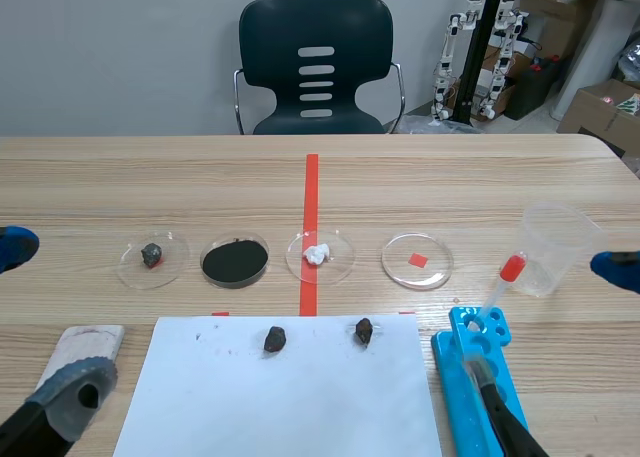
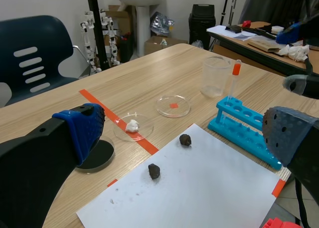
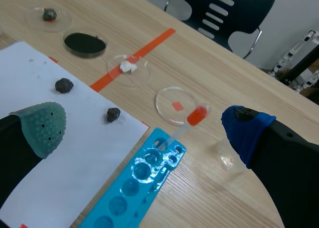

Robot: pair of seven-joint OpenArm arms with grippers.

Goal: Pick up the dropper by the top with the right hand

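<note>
**Open right claw [image 3: 143,124] hangs over the rack, dropper untouched**

Both pads are spread wide, holding nothing, with the dropper [image 3: 187,124] ahead of and between them. It stands tilted in the far end of the blue tube rack [image 1: 478,377], at the lower right of the scene view. Its red bulb leans toward the clear beaker [image 1: 555,247] just beside it.

Several slips look likely. Closing low would catch the thin stem instead of the top. A hard pinch would squash the soft bulb. One pad arriving first could tip the dropper further or knock it into the beaker, which looks light enough to slide or topple. Pulling at an angle may drag the rack along with it.

The left claw [image 2: 184,130] is also spread and holds nothing, low at the scene's left.

The surface is a pale wood-grain table [image 1: 450,167]. A white sheet [image 1: 280,407] at lower centre carries two dark lumps. A row of four shallow clear dishes [image 1: 416,261] crosses the middle.

Behind, at upper centre, a dark chair [image 1: 315,67] stands before a grey wall. Cardboard boxes [image 1: 600,102] and small white robot figures [image 1: 470,47] crowd the upper right.
</note>
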